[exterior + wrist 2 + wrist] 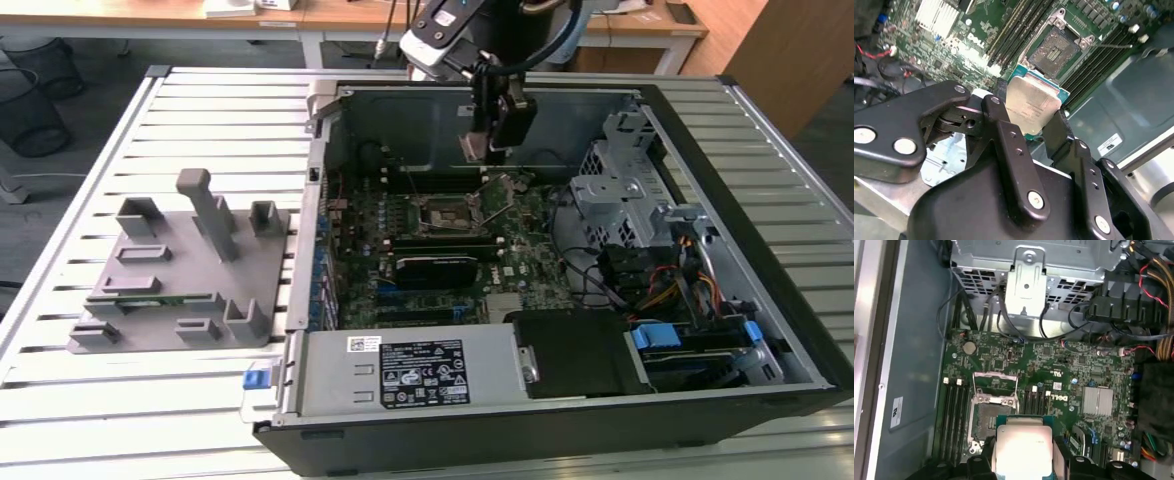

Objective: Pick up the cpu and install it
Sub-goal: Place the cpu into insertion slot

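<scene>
Tool [1029, 122] pinches the cpu [1034, 102] by two opposite edges. The chip hangs above the motherboard [1064, 365], near the open socket [1055, 50], not seated. Risk: misalignment on lowering could bend the socket contacts, and a slipping edge grip could drop the chip.

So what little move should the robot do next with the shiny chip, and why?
Probably a small sideways shift to line the cpu up over the open socket, before any lowering. The end effector is shut on the cpu, holding it above the motherboard, and in both wrist views it sits off to one side of the socket, not squarely over it.
</scene>
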`<action>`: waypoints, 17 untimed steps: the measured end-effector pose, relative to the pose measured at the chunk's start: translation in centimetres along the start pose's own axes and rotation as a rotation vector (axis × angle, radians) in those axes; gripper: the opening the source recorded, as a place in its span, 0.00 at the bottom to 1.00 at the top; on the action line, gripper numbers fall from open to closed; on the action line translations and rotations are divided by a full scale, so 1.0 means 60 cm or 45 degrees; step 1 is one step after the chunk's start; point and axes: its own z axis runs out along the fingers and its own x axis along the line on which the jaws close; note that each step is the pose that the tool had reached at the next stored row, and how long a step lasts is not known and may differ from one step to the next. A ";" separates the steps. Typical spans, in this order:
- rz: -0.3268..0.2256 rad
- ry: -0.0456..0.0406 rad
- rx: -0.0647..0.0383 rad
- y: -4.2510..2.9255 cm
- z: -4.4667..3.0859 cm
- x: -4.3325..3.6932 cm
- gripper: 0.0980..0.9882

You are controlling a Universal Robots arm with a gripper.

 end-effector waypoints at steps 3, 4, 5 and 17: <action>0.014 -0.001 0.000 -0.006 0.002 0.005 0.49; 0.015 -0.001 0.000 -0.008 0.003 0.008 0.49; 0.016 -0.001 0.000 -0.010 0.004 0.011 0.49; 0.054 -0.003 -0.007 -0.021 0.029 0.043 0.49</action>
